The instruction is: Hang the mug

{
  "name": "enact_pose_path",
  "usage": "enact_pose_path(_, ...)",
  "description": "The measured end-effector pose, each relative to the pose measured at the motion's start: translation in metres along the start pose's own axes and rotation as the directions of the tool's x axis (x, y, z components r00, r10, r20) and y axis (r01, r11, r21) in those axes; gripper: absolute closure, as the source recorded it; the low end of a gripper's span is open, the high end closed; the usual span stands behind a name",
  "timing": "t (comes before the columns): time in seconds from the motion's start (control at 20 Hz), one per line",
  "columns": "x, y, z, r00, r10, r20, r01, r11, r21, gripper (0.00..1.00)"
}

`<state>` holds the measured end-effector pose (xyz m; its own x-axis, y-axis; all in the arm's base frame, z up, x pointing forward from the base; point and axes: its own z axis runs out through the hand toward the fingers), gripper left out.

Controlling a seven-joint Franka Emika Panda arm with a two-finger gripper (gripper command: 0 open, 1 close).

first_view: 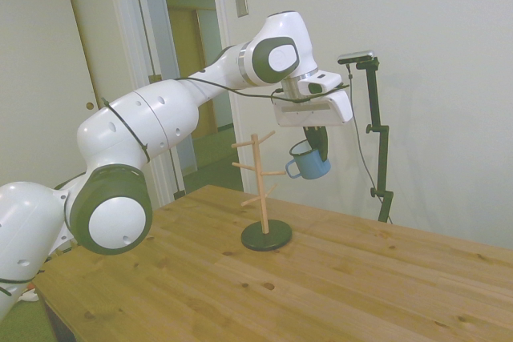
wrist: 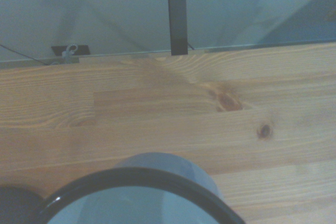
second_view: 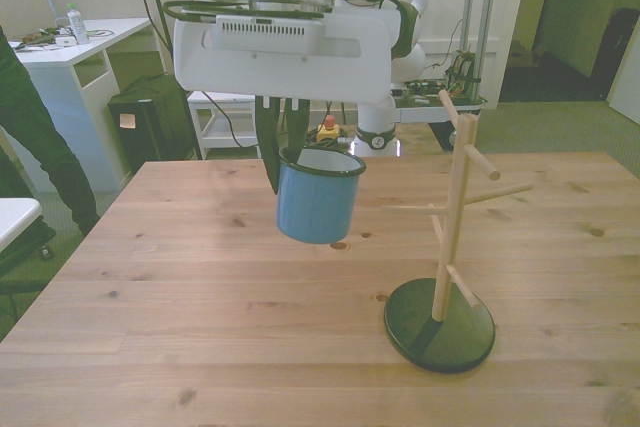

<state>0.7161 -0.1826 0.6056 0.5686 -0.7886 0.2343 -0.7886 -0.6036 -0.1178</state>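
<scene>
The light-blue mug hangs in the air above the table, slightly tilted, with its white inside showing. My gripper is shut on its rim, one dark finger outside the wall and one inside. In the side view the mug is held to the right of the wooden mug tree, level with its middle pegs. Its loop handle points toward the pegs without touching them. The gripper comes down from above. The wrist view shows the dark rim of the mug close up over the table planks.
The mug tree stands on a round dark base at the front view's right. A person's leg is beside the table at the front view's left, near a white desk.
</scene>
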Motion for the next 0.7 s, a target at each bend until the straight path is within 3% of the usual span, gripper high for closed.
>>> enact_pose_path(0.25,-0.007,-0.015,0.015,1.000,-0.018,-0.009,0.018,1.000,-0.009,1.00)
enact_pose_path(0.7,-0.037,-0.054,0.010,0.996,-0.084,-0.037,0.084,0.996,0.009,1.00)
